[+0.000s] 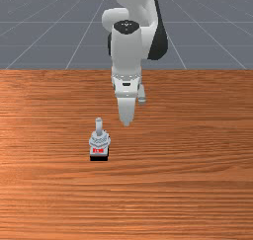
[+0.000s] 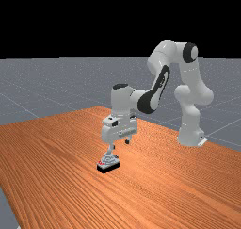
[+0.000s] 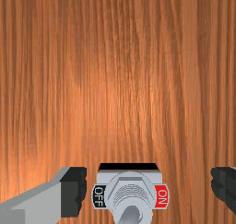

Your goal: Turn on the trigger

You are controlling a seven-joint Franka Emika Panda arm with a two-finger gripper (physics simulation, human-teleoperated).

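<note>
Front view's got the toggle switch point(image 1: 99, 140) 8 o'clock from the hand point(image 1: 126, 123), fingers point(image 3: 73, 193) wide apart. I'd straddle the lever point(image 1: 99, 126), then gently nudge it ON, toward 6 o'clock.

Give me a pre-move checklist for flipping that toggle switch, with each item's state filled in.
1. Toggle switch upright on the wooden table: ok.
2. ON label and OFF label readable, so the push direction is known: ok, seen in the wrist view.
3. Lever thrown to ON: not ok, it appears to lean toward the OFF side.
4. Pincer lined up with the lever: not ok, it stands to the front view's right of it.
5. Pincer free of the lever: ok, bare table shows between them in the front view.
6. Force needed to flip the lever: cannot tell.
</note>
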